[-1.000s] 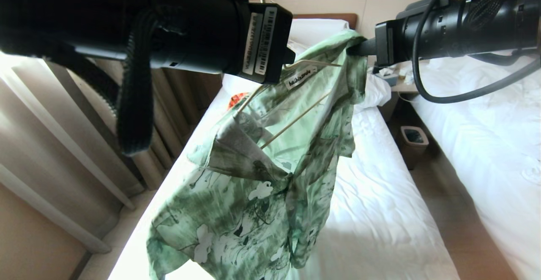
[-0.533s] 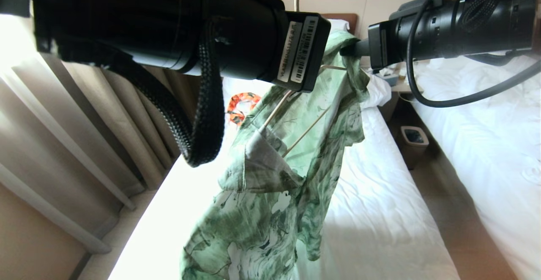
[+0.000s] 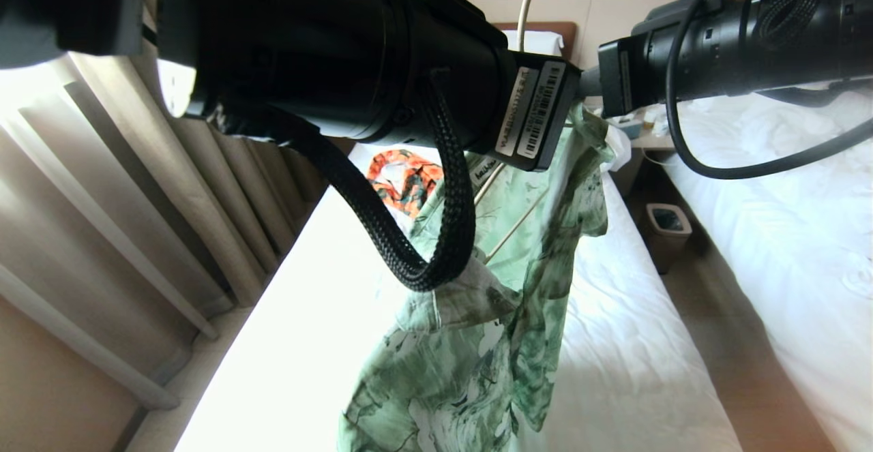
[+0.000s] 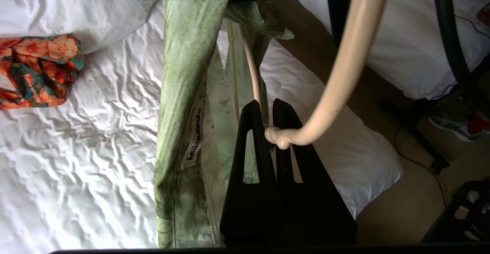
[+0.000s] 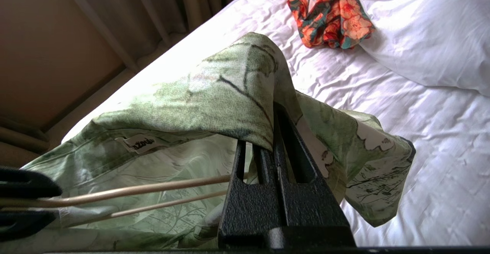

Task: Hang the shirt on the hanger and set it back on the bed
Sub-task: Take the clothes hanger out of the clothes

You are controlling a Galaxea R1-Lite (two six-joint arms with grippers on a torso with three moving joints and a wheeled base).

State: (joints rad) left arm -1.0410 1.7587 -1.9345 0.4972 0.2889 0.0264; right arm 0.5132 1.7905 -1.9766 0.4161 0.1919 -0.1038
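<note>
Left claw (image 4: 268, 106): I moved it right, toward the right claw, clenched on hanger (image 4: 337, 74).
Right claw (image 5: 268, 131): unmoved, grasping shirt (image 3: 477, 356).

Likely a hotel bedroom: two white beds (image 3: 614, 315), curtains (image 3: 136, 220).

Lit by daylight from the curtain (image 3: 225, 186) side, blowing the near edge of the bed (image 3: 273, 370) out to pure white in the head view. Silhouetted nearly black: both arms, close to the lens and soft. Crisp on sheet wrinkles in both wrist views, with soft shadow under the shirt (image 5: 214, 104).
</note>
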